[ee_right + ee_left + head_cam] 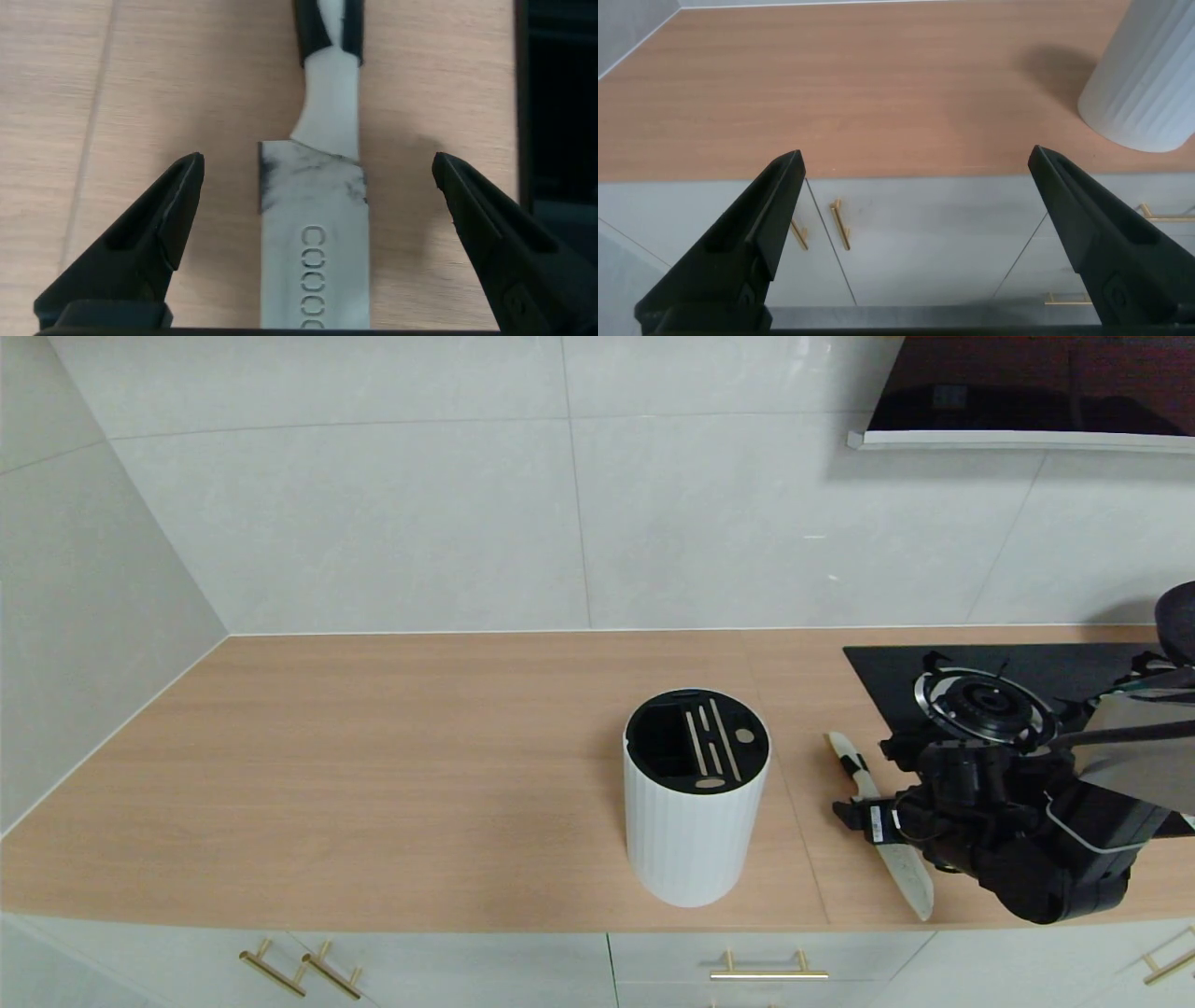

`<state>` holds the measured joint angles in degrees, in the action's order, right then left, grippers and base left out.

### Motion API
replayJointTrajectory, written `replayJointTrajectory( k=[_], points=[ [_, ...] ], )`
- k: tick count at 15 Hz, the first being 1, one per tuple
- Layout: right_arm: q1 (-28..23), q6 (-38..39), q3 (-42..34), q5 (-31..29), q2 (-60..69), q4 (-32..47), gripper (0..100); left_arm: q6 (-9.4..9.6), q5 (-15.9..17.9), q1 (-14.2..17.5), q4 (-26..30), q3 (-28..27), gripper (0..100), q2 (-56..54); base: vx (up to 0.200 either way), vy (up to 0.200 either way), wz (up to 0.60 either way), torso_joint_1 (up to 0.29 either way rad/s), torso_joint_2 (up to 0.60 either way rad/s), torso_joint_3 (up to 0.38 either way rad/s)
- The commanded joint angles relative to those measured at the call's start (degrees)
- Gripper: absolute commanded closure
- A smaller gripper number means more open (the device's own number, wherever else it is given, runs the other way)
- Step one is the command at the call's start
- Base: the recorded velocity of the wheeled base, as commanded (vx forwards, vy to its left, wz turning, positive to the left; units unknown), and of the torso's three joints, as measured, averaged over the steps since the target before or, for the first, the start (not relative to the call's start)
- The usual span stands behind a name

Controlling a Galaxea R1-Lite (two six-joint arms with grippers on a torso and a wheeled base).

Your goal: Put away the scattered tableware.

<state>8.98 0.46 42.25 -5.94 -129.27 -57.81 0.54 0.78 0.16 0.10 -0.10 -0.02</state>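
Observation:
A knife (910, 879) with a white marbled blade and a black-and-white handle lies flat on the wooden counter, right of a white ribbed knife holder (695, 821) with a slotted black top. My right gripper (873, 807) hangs open just above the knife. In the right wrist view the blade's heel (313, 215) lies between the two spread fingers of that gripper (318, 163), touching neither. My left gripper (915, 159) is open and holds nothing, off the counter's front edge; the holder (1148, 84) stands farther along the counter from it.
A black gas hob (990, 700) with a burner sits just behind the knife at the right. A range hood (1027, 392) hangs above it. The counter (373, 756) left of the holder is bare wood. Cabinet fronts with brass handles (840, 224) lie below.

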Motion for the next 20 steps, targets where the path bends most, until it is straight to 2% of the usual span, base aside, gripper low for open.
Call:
replayJointTrajectory(
  k=[1, 7, 8, 20],
  points=[
    [-0.11, 0.06, 0.29, -0.04, -0.37, -0.02, 0, -0.01, 0.01, 0.02, -0.01, 0.01, 0, 0.02, 0.000, 0.000, 0.00, 0.000, 0.00, 0.000],
    [-0.28, 0.15, 0.46, -0.13, -0.63, -0.02, 0, -0.01, 0.01, 0.02, -0.01, 0.01, 0, 0.02, 0.000, 0.000, 0.00, 0.000, 0.00, 0.000],
    [-0.28, 0.15, 0.46, -0.22, -0.81, -0.11, 100, -0.01, 0.01, 0.02, -0.01, 0.01, 0, 0.02, 0.000, 0.000, 0.00, 0.000, 0.00, 0.000],
    [-0.28, 0.15, 0.20, -1.45, 1.83, -0.11, 100, -0.01, 0.01, 0.02, -0.01, 0.01, 0, 0.02, 0.000, 0.000, 0.00, 0.000, 0.00, 0.000]
  ],
)
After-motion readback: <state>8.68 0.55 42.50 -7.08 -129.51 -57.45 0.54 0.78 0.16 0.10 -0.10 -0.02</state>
